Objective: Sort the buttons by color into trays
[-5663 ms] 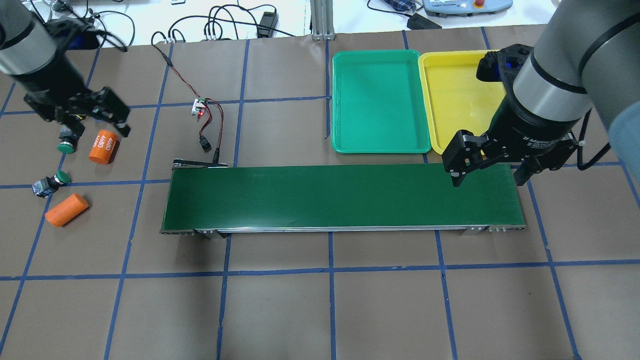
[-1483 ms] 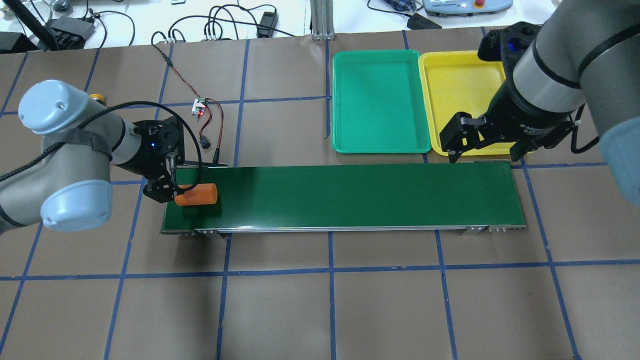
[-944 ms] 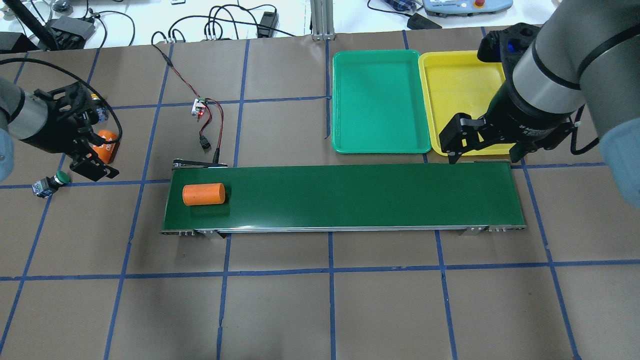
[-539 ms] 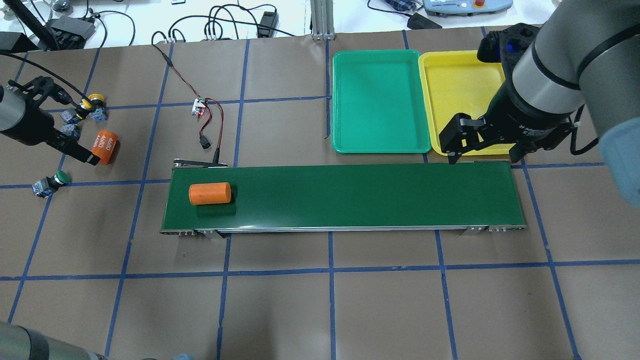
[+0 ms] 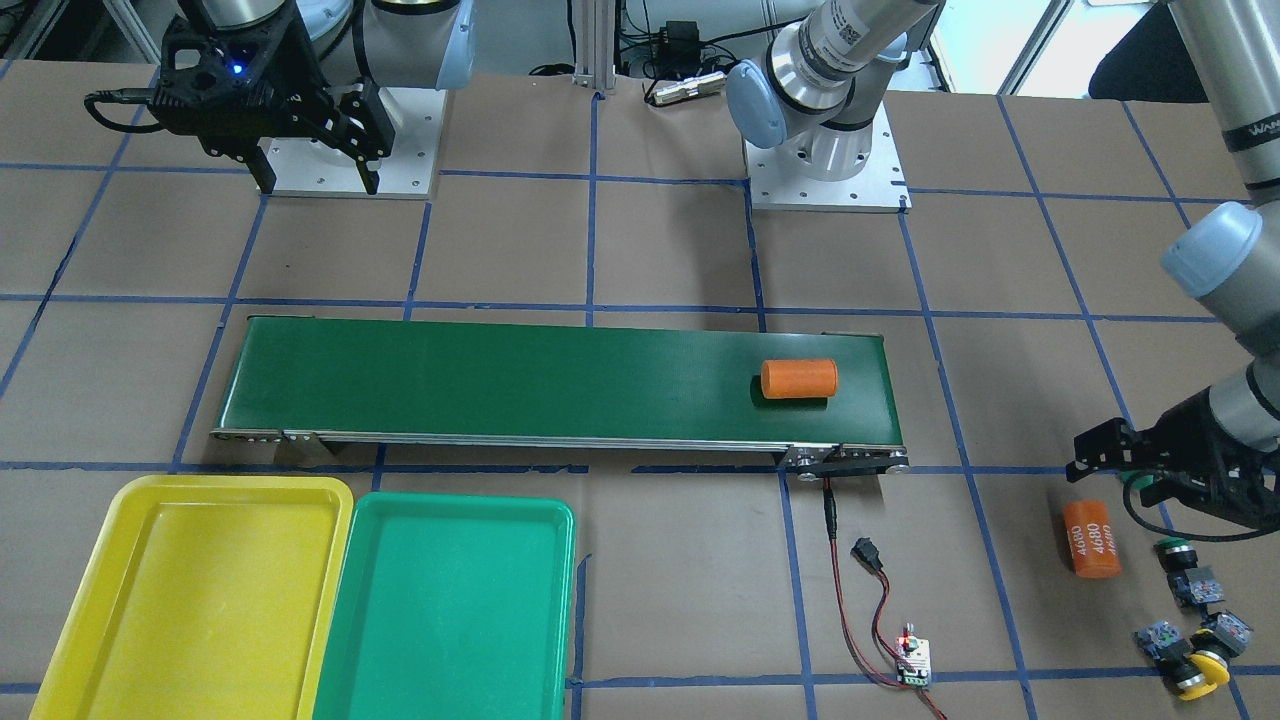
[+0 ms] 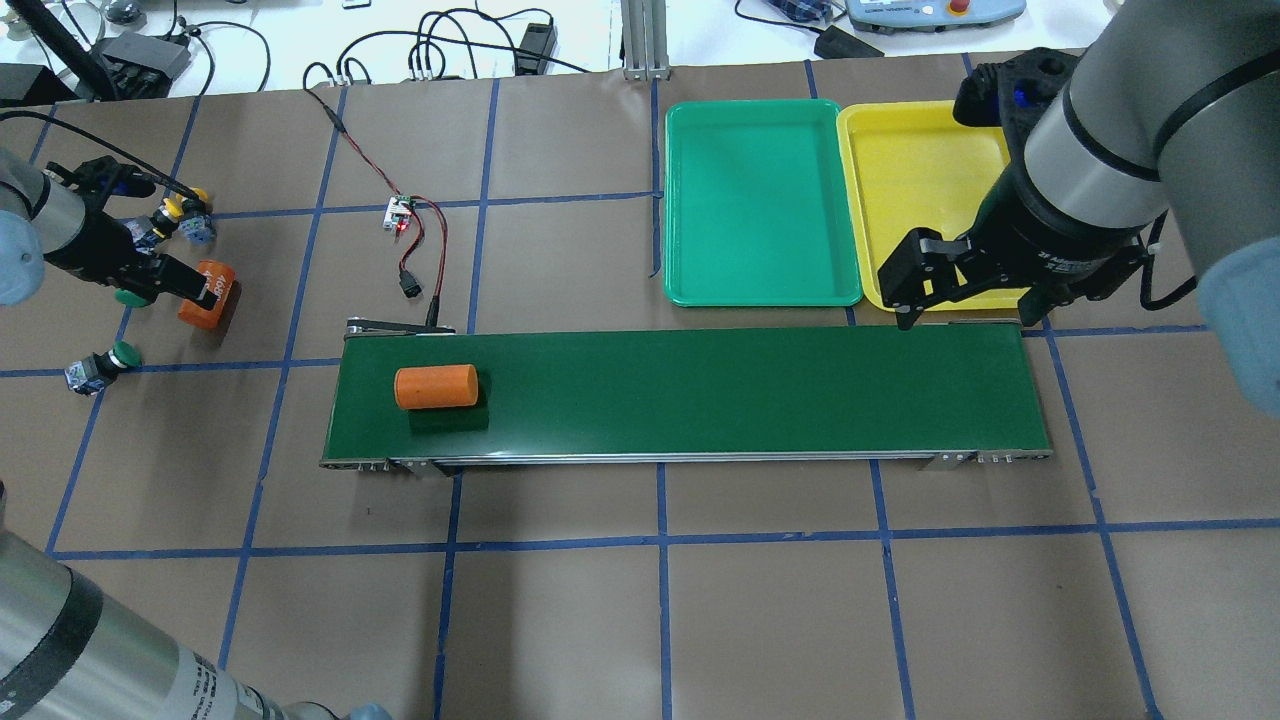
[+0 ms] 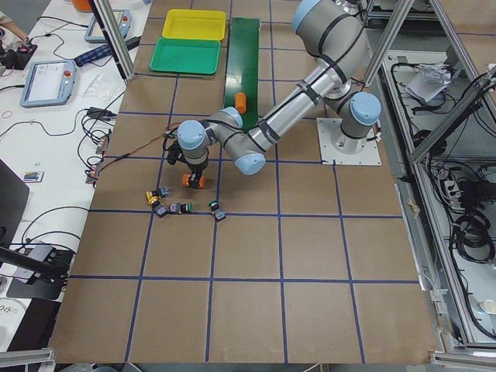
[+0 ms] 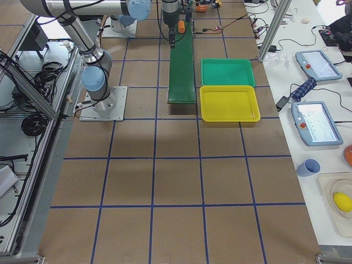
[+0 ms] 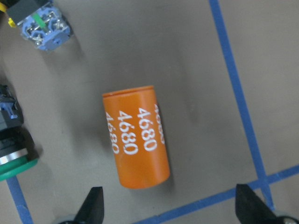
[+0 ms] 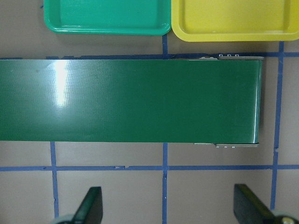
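My left gripper [image 6: 178,283] is open and empty, low over the orange "4680" cylinder [image 6: 207,306]; in the left wrist view the cylinder [image 9: 135,136] lies just ahead of the open fingertips [image 9: 93,205]. One green-capped button [image 6: 112,358] lies nearer the table's front. Another green button [image 9: 11,156] sits right beside the cylinder, half hidden under the gripper. The yellow-capped buttons [image 5: 1198,673] lie close together behind it. The green tray [image 6: 760,200] and yellow tray [image 6: 915,170] hold nothing. My right gripper [image 6: 965,310] is open over the belt's right end.
A plain orange cylinder [image 6: 436,387] lies on the dark-green conveyor belt [image 6: 700,390] near its left end. A small circuit board with red and black wires [image 6: 400,215] lies behind the belt. Cables run along the table's far edge.
My left gripper let go of the plain orange cylinder on the belt and swung back to the left, over the "4680" cylinder. The plain cylinder is drifting right along the belt. The right arm barely moved.
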Tool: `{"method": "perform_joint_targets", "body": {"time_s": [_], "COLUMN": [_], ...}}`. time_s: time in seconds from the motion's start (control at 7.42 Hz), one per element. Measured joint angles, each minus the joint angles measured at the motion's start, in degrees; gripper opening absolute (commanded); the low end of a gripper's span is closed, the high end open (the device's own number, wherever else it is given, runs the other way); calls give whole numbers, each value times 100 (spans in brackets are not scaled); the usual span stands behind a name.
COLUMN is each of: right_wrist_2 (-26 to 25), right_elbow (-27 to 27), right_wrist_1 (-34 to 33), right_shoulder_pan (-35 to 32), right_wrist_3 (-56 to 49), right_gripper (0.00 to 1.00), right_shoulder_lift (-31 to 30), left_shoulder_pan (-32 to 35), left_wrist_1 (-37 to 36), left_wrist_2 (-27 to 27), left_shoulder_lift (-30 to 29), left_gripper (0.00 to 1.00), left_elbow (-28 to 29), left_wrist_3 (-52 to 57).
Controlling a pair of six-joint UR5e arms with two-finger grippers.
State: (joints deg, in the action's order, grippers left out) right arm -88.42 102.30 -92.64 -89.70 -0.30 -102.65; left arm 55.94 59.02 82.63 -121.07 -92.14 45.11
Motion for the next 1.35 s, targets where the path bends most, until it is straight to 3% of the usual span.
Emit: {"method": "perform_joint_targets", "body": {"time_s": [0.13,0.27,0.4,0.54,1.08,1.35], "right_wrist_2": [0,0,0,0,-3,-4], "right_elbow": [3,6,8,7,6,4], "right_wrist_1": [2,3,2,1,0,0], "right_shoulder_pan": [-2,-3,-2,-1,-2,-1], "right_wrist_3": [-8,-14,-19,-21,-31,-31], "right_gripper": [100,100,100,100,100,100], "right_shoulder_lift": [-1,1,4,6,7,8], "left_shoulder_pan": [7,10,11,10,175,374], "left_wrist_1": [-70,-111,-165,-239,-70,657], "left_wrist_2": [2,-1,-6,-7,-30,-102], "left_shoulder_lift": [-147,-267,-346,-385,57,747], "left_gripper": [100,69,16,0,0,0], "left_elbow": [35,79,115,158,127,-161], "left_wrist_3": [-358,-492,-452,-372,107,1699]}}
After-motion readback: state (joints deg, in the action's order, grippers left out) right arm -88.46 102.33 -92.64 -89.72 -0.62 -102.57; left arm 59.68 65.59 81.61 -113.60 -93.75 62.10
